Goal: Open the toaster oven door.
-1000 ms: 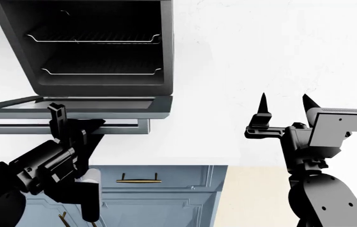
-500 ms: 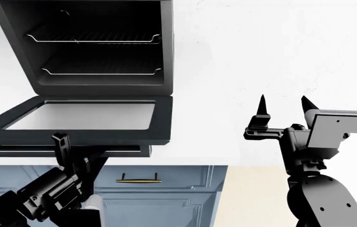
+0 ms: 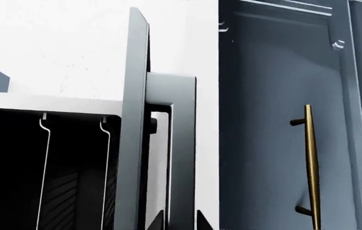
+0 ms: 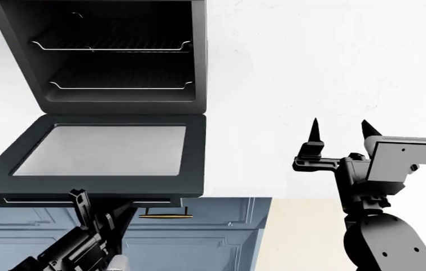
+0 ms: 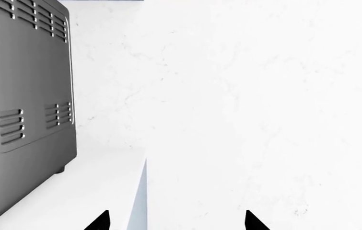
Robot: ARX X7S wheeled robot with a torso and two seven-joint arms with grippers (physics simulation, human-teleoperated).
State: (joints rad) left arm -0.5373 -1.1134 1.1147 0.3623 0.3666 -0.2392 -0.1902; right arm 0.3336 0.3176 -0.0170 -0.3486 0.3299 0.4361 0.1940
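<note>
At the upper left of the head view the toaster oven (image 4: pixel 115 53) stands on the white counter (image 4: pixel 311 73), its cavity showing two wire racks (image 4: pixel 118 84), one above the other, with nothing on them. Below it the toaster oven door (image 4: pixel 100 152) lies swung down nearly flat, glass window facing up, its bar handle (image 4: pixel 84 200) at the lower edge overhanging the blue cabinet drawers (image 4: pixel 190 231) with a brass pull (image 4: pixel 165 215). The left gripper (image 4: pixel 84 206) reaches up to that handle; whether it grasps it I cannot tell. At right the right gripper (image 4: pixel 341 132) is held up past the counter's right end, fingers spread apart, grasping nothing.
</note>
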